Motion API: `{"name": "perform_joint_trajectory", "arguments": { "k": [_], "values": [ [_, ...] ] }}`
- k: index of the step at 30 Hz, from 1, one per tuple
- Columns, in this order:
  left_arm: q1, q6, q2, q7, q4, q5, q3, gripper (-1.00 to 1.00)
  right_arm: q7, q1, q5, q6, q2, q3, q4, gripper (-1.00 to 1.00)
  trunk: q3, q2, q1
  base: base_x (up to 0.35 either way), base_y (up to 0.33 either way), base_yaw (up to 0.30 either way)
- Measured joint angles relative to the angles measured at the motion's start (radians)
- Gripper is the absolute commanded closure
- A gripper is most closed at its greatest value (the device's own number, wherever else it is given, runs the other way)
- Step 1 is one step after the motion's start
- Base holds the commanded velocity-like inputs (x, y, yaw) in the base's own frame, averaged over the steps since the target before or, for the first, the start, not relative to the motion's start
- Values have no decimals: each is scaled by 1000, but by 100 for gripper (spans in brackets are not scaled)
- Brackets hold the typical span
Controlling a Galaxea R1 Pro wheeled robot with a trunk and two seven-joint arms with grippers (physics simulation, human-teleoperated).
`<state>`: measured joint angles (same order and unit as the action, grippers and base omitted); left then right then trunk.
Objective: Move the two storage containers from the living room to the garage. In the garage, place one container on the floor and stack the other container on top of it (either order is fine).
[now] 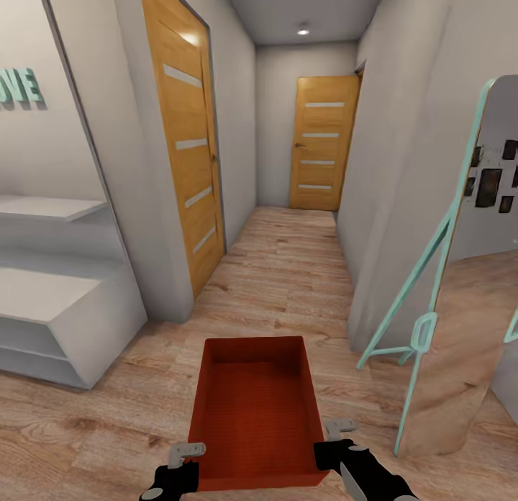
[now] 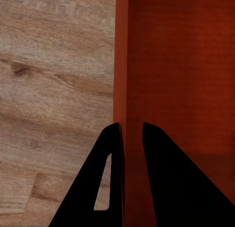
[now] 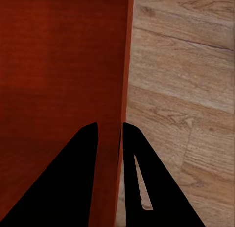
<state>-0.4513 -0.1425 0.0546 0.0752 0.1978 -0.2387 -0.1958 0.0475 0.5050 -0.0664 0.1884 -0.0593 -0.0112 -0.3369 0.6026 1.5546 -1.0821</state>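
Both grippers are sitting at the bottom edge of the head view, carrying 1 orange-red bin [image 1: 255, 414] between them. Left gripper [image 1: 185, 454] is clamping the bin's left wall near its closest corner: in the left wrist view its 2 fingers [image 2: 161, 183] are straddling the thin wall [image 2: 121, 65], one inside, one outside. Right gripper [image 1: 338, 435] is doing the same on the right wall, and the right wrist view is showing its fingers [image 3: 73, 183] pinching the rim [image 3: 125, 56] with wood floor [image 3: 186, 90] just beyond. Holding opposite walls this way is likely keeping the open bin level and steady while the base is rolling.

Ahead of the grippers, the plank floor [image 1: 288, 271] is running into a narrow hallway [image 1: 302, 127] ending at a wooden door [image 1: 322, 145] with glass strips. To the left of the left gripper, farther on, another such door [image 1: 188, 141] is standing in the wall, with white shelving [image 1: 50, 299] nearer. To the right of the right gripper a mint-framed leaning mirror [image 1: 450, 285] is standing on its own support leg.

Judging by this, the bin is in transit toward the garage, with stacking not yet begun.
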Motion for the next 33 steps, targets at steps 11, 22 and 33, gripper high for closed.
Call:
{"name": "perform_joint_trajectory", "arguments": {
  "k": [11, 22, 33],
  "values": [
    [0, 0, 0, 0, 0, 0, 0, 100, 0, 0, 0, 0, 0, 0, 0, 100, 0, 0, 0, 296, 200, -49],
    [0, 0, 0, 0, 0, 0, 0, 100, 0, 0, 0, 0, 1, 0, 0, 100, 0, 0, 0, 296, 200, -222],
    [0, 0, 1, 0, 0, 0, 0, 100, 1, 0, 1, 0, 1, -1, 0, 100, 0, 0, 0, 296, 200, -196]
  ]
}}
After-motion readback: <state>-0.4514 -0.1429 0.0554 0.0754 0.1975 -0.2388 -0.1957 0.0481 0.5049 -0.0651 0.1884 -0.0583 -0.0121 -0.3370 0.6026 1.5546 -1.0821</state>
